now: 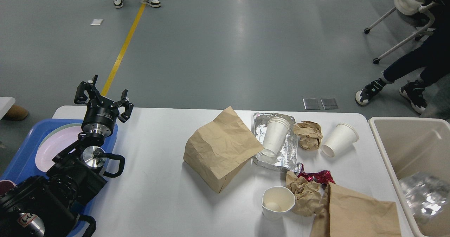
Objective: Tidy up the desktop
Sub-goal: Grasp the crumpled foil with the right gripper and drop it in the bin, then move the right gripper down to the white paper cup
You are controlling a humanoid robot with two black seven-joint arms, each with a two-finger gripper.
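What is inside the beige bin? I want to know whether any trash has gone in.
The beige bin holds one crumpled clear plastic wrapper near its front; its nearest corner is cut off by the frame.
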